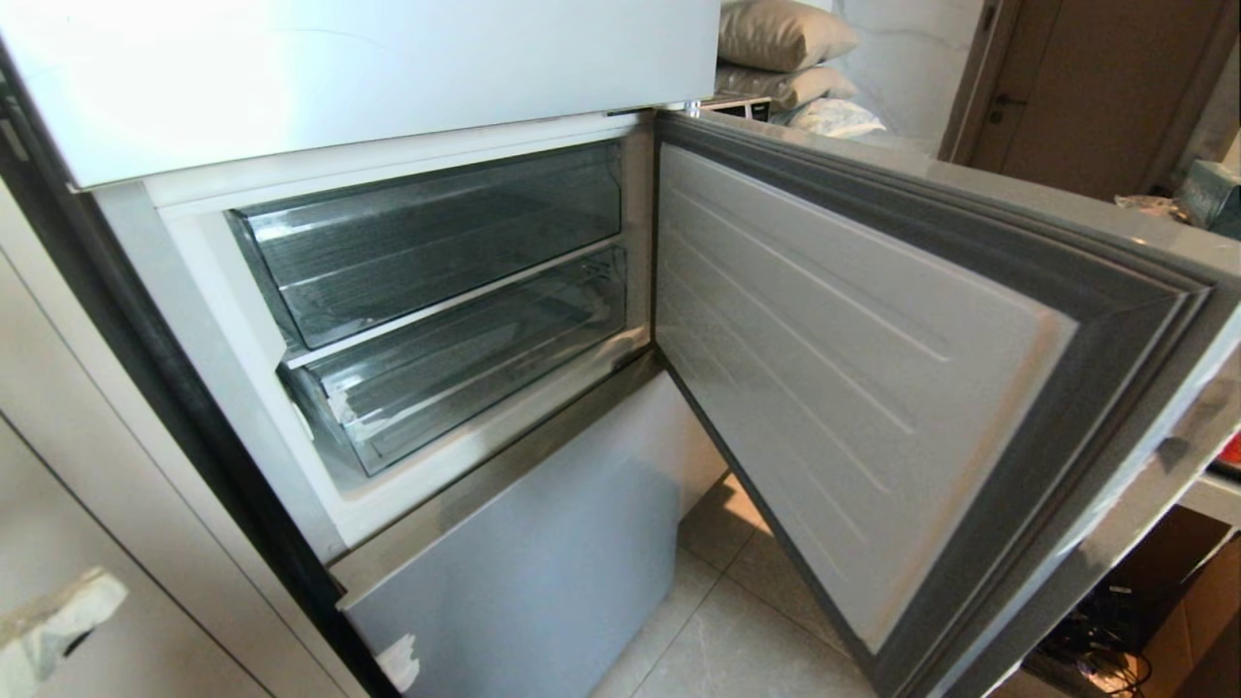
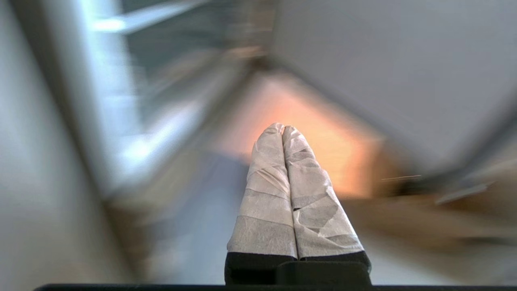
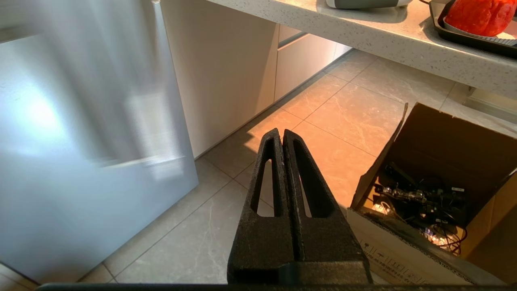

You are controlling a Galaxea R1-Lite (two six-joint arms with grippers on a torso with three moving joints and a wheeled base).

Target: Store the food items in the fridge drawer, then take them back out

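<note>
The fridge drawer (image 1: 465,378) is the lower of two clear bins in the open compartment. It is pushed in and I see nothing inside it. My left gripper (image 2: 282,127) has tape-wrapped fingers pressed together, holding nothing. It shows at the lower left corner of the head view (image 1: 68,616), in front of the cabinet beside the fridge. My right gripper (image 3: 282,131) hangs shut and empty over the floor tiles, away from the fridge. A red rough-skinned piece (image 3: 476,16), perhaps one of the food items, lies in a dark tray (image 3: 456,36) on the counter, cut off by the frame edge.
The compartment door (image 1: 873,388) stands swung open to the right. The upper clear bin (image 1: 436,233) sits above the drawer, and a pale-blue panel (image 1: 524,562) closes the bottom. An open cardboard box (image 3: 436,194) of cables stands on the floor under the counter (image 3: 363,32).
</note>
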